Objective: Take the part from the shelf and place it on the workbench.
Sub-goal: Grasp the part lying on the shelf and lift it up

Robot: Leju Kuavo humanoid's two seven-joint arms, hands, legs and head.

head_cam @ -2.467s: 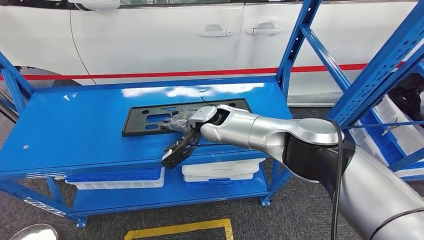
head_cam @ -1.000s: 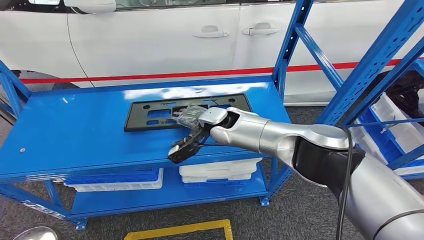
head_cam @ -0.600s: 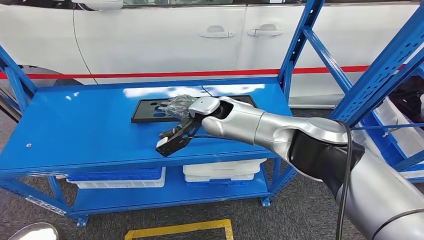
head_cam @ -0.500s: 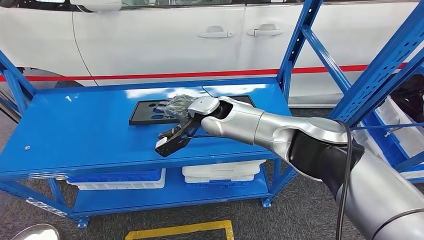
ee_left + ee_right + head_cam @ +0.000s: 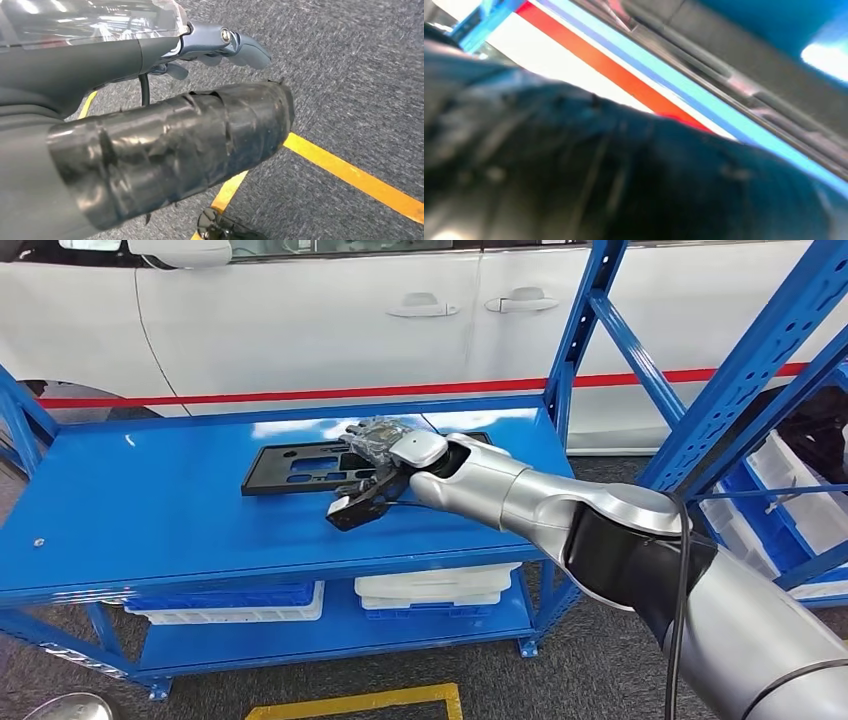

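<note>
Black and flat, the part [image 5: 300,467] lies on the blue shelf [image 5: 150,510], just past the right hand [image 5: 375,485] and touching it at the near end. The right hand reaches in over the shelf, and its fingers, wrapped in clear plastic, reach over the part. Something crinkly and see-through, like plastic wrap, sits on the back of the hand. I cannot tell if the fingers are pinching the edge of the part or only resting by it, because the hand hides that spot and the right wrist view is too blurry. The part looks like it is still on the shelf, so it has yet to be taken to the workbench. To do this step well, the hand should get a firm grip on the part and lift it off the shelf. The left hand [image 5: 220,47] hangs low over the grey floor with the yellow line, with its fingers curled in and holding nothing.
</note>
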